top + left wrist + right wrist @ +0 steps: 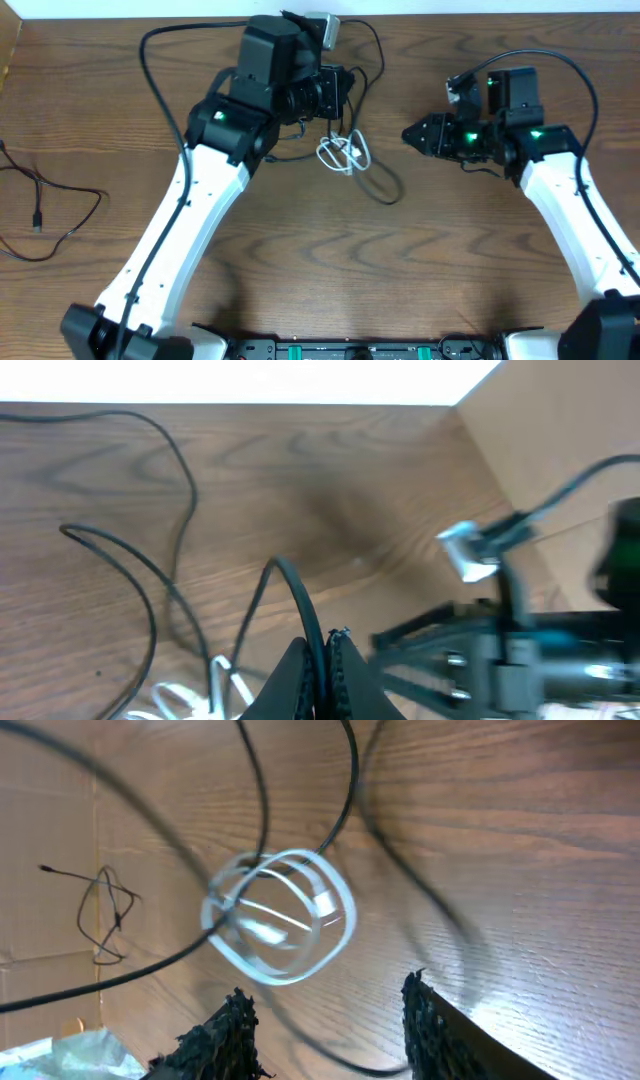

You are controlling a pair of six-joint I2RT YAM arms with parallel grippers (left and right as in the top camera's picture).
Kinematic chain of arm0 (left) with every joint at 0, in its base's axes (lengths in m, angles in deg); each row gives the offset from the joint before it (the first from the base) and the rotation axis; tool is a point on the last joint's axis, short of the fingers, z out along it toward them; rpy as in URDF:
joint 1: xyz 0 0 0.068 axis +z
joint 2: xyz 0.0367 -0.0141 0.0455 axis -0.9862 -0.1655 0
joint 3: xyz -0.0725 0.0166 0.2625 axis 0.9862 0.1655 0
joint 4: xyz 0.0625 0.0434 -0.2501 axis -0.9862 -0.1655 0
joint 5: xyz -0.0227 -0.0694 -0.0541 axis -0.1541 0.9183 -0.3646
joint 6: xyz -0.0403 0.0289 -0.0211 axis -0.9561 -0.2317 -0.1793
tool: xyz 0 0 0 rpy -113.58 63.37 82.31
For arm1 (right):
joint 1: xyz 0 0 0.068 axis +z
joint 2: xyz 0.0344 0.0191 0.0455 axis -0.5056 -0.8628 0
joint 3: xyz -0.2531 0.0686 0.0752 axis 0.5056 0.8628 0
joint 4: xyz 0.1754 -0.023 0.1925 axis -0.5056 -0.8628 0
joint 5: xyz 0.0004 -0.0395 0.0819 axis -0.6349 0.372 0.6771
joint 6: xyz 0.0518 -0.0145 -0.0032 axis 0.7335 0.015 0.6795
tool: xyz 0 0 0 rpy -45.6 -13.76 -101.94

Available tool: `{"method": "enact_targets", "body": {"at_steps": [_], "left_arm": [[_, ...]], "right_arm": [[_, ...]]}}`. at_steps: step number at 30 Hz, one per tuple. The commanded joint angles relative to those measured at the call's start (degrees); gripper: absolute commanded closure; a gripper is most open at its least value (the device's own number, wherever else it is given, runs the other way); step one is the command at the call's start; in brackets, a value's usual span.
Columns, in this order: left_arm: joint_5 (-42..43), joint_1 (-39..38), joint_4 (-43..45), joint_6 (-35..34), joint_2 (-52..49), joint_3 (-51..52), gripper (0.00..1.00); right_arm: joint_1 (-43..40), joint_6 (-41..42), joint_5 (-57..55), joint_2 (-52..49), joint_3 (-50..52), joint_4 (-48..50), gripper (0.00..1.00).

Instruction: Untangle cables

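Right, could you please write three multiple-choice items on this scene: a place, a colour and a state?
1. The white cable is: A at the left edge; B in the air, below the left gripper; C in a gripper.
2. The left gripper pinches a cable coloured: A white; B black; C red.
3. The right gripper is: A open, empty; B shut on a cable; C unseen.
B, it hangs tangled in a black cable; B, a black cable enters the shut fingers; A, its fingers stand apart, nothing between.
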Motion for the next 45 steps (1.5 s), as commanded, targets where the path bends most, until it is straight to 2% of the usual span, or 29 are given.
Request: {"method": "enact_targets", "body": {"at_steps": [1, 8, 10, 18, 26, 28, 29, 31, 33, 40, 45], "left_arm": [[1.6, 0.1, 0.6, -0.3, 0.9, 0.0, 0.93], [4.2, 0.1, 3.3, -2.7, 0.9, 0.0, 0.92], [7.1, 0.1, 5.4, -3.4, 0.9, 0.0, 0.92], [10.0, 0.1, 7.5, -8.4, 1.4, 0.0, 0.92], [13.4, 0.1, 8.6, -9.6, 1.4, 0.0, 0.92], [13.3, 0.2, 8.6, -9.5, 1.4, 0.0, 0.92], [12.8, 0.2, 8.3, -8.8, 1.4, 0.0, 0.93], [7.9, 0.2, 6.0, -7.4, 1.4, 0.0, 0.92], [1.0, 0.2, 2.6, -6.7, 1.3, 0.0, 0.92], [-23.1, 0.5, -8.1, -6.3, -0.1, 0.0, 0.92], [-30.0, 2.5, -11.3, -6.3, -1.2, 0.0, 0.92]], "right_arm": [[2.1, -0.3, -0.3, -0.5, -0.1, 1.1, 0.53], [5.5, -0.3, -2.1, -1.0, -0.1, 2.4, 0.44], [6.3, -0.3, -3.0, -1.7, -0.1, 2.5, 0.44], [7.2, -0.3, -5.0, -7.6, -0.1, 3.8, 0.46], [7.6, 0.1, -5.0, -15.1, -0.1, 7.5, 0.48], [7.5, 0.1, -5.3, -16.5, -0.1, 7.8, 0.55], [7.0, 0.1, -5.9, -17.0, -0.1, 7.7, 0.69], [5.9, 0.1, -6.4, -16.5, -0.2, 7.7, 0.88], [4.5, 0.1, -6.4, -15.4, -0.4, 7.6, 0.98], [-2.5, -3.4, -7.2, -6.1, -0.6, 4.3, 0.99], [-8.7, -4.2, -8.3, 2.5, -0.6, 1.1, 0.99]]}}
